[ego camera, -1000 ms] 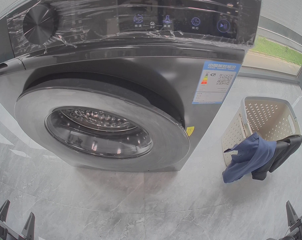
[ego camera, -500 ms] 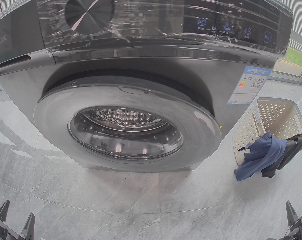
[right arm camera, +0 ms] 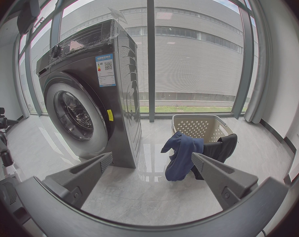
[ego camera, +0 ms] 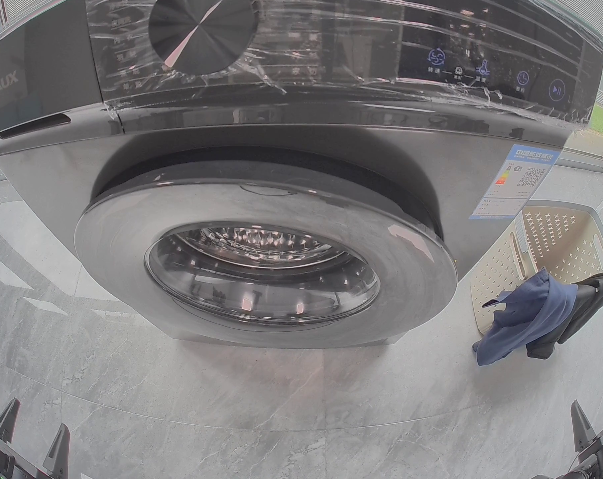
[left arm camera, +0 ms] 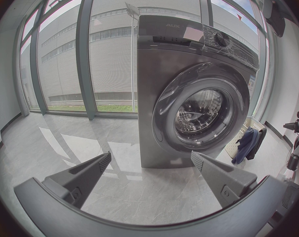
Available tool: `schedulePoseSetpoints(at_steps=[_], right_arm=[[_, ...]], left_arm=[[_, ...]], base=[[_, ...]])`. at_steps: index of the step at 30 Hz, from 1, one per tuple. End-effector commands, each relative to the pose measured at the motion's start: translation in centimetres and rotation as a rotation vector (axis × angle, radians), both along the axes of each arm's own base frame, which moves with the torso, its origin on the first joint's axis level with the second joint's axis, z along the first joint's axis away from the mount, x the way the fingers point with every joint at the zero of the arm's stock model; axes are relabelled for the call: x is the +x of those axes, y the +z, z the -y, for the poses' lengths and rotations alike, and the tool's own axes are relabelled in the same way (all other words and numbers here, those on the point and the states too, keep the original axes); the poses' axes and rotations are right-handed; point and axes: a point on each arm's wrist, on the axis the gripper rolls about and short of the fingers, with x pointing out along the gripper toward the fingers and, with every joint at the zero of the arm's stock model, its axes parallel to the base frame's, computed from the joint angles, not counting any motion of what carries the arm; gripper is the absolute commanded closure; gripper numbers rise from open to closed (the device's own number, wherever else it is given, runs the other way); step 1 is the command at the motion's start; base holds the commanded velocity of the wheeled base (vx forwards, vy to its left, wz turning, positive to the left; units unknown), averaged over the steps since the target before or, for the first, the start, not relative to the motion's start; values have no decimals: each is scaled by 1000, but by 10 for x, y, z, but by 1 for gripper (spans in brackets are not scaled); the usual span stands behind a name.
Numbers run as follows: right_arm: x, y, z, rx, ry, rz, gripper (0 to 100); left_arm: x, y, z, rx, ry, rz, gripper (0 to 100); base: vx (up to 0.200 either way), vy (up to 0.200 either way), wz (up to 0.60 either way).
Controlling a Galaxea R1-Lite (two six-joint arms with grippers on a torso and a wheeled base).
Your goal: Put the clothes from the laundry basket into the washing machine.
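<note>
Both arms hang low and well back from the work. Left gripper (left arm camera: 150,155): fingers spread wide, nothing between them, and I see grey floor (ego camera: 301,400) through the gap. Right gripper (right arm camera: 151,155): the same, wide and empty, facing the basket from a distance.

The washing machine (ego camera: 301,148) stands on the floor straight ahead of me, dark grey and front-loading. Its round door (ego camera: 268,201) is closed, and I see the steel drum through the glass porthole (ego camera: 261,274). The control panel across the top is wrapped in clear plastic film, with a large dial (ego camera: 202,24) toward its left end. A blue-and-white label (ego camera: 514,181) sits at the upper right corner of the front.

The laundry basket (ego camera: 571,231) is beige and perforated. It stands on the floor just beside the machine's right side, toward the window wall. Two pieces of clothing are draped over its near rim:
- blue garment (ego camera: 524,317), hanging down the outside wall, its lower end at or close to the floor; I cannot tell if it touches.
- black garment (ego camera: 584,301), touching the blue one on its right and partly tucked behind it, also hanging outside the rim.

Both garments are well apart from either gripper.
</note>
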Motion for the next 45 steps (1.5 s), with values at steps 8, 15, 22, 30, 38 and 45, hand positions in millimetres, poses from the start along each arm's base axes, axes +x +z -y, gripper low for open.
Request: schedulePoseSetpoints(at_steps=[8, 15, 22, 30, 38, 45], right_arm=[[0, -5, 0, 0, 1, -1, 0], [0, -5, 0, 0, -1, 0, 0], [0, -5, 0, 0, -1, -1, 0], [0, -5, 0, 1, 1, -2, 0], [0, -5, 0, 1, 1, 0, 0], [0, -5, 0, 3, 1, -3, 0]], left_arm=[[0, -5, 0, 0, 0, -1, 0], [0, -5, 0, 0, 0, -1, 0], [0, -5, 0, 0, 0, -1, 0], [0, -5, 0, 0, 0, 0, 0], [0, -5, 0, 0, 0, -1, 0], [0, -5, 0, 1, 0, -1, 0]], base=[[0, 175, 0], [0, 200, 0], [0, 29, 0], [0, 0, 0], [0, 0, 0], [0, 0, 0]])
